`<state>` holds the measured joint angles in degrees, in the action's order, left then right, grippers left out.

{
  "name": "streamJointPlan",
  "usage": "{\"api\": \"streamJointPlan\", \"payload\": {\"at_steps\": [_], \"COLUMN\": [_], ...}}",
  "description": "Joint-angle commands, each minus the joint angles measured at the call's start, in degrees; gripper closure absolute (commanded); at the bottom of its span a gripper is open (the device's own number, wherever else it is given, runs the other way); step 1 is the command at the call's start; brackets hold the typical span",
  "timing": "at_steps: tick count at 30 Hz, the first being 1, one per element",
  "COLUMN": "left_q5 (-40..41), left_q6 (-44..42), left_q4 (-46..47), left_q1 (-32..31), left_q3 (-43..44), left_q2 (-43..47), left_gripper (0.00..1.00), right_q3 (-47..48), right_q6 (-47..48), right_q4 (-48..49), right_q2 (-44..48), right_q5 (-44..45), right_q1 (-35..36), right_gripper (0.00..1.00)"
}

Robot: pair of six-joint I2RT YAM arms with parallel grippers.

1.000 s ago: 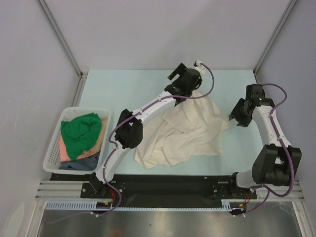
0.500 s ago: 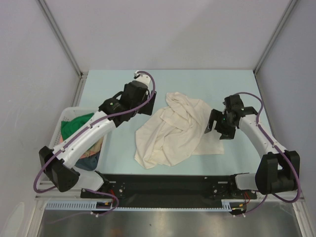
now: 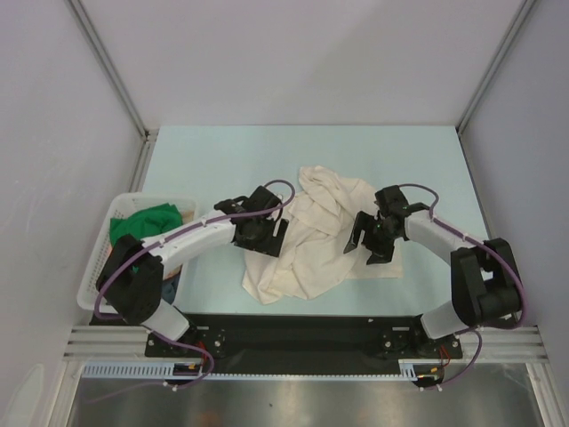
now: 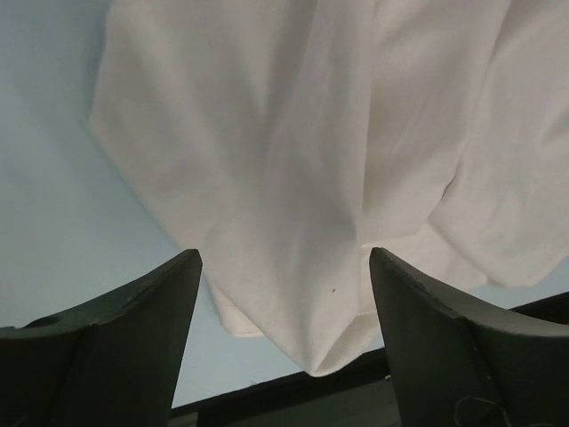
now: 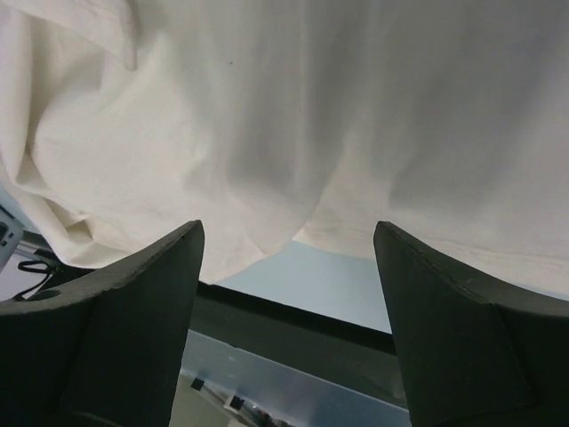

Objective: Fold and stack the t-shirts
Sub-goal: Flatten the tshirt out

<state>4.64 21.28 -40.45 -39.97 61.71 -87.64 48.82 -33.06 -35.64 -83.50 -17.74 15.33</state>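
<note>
Shirt: crumpled cream cloth t-shirt (image 3: 313,242) is lying loosely heaped.
Left gripper (image 4: 283,253): is hovering over it, spread wide, holding nothing.
Right gripper (image 5: 288,227): is hovering likewise, wide apart, empty.

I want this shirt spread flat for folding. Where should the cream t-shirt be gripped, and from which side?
Probably its near-left corner, approached from the left: there the cream t-shirt lies thin and flat on the table, while its far middle is bunched. The open left end effector is nearest.
</note>
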Motion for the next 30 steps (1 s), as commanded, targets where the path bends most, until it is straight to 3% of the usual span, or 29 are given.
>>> {"api": "streamJointPlan", "payload": {"at_steps": [1,5,10,13,14,17,18,19,23,28,29,30], "left_q5": [-5.61,-6.22,-7.99,-6.41,-5.79,1.22,3.33,5.96,27.81,37.88,39.98,41.66], "left_q6": [2.28,2.8,3.95,4.47,4.04,2.11,1.23,0.35,-5.44,-9.59,-9.85,-10.46], "left_q4": [4.5,4.76,6.43,5.56,5.12,1.44,0.29,-3.11,-10.7,-11.32,-11.06,-10.45], "left_q1": [-0.73,-0.81,-2.04,-2.05,-2.05,-2.05,-2.05,-1.96,-1.0,6.38,7.44,9.19], "left_q3": [-1.94,-3.53,-4.32,-3.79,-3.01,1.28,2.78,4.8,19.89,34.68,39.75,42.15], "left_q2": [-0.17,0.27,-1.66,-4.47,-5.34,-8.25,-8.43,-8.69,-11.5,-19.48,-22.64,-24.58], "left_gripper": [0.19,0.2,0.25,0.48,0.62,1.0,1.0,1.0,1.0,1.0,0.98,0.81], "right_q3": [-0.13,1.63,4.17,5.14,5.58,7.25,7.78,8.39,13.22,24.46,26.4,30.68], "right_q6": [-2.54,-0.35,2.73,3.17,3.18,3.53,3.7,3.79,3.88,0.02,-0.86,-1.22], "right_q4": [5.66,5.4,5.32,5.49,5.32,3.48,2.08,1.28,-0.92,0.39,0.22,-1.44], "right_q2": [-2.18,-4.82,-9.21,-10.27,-10.36,-10.01,-9.58,-9.31,-9.74,-19.82,-21.42,-23.09], "right_q5": [2.26,3.76,2.8,2.27,1.66,1.13,0.95,0.86,1.39,-2.38,-3.61,-3.53], "right_q1": [1.28,0.67,0.22,-0.57,-0.83,-1.0,-0.92,-0.92,-0.92,-4.33,-4.96,-5.48], "right_gripper": [0.2,0.26,0.51,0.61,0.64,0.88,0.97,1.0,1.0,1.0,0.91,0.63]}}
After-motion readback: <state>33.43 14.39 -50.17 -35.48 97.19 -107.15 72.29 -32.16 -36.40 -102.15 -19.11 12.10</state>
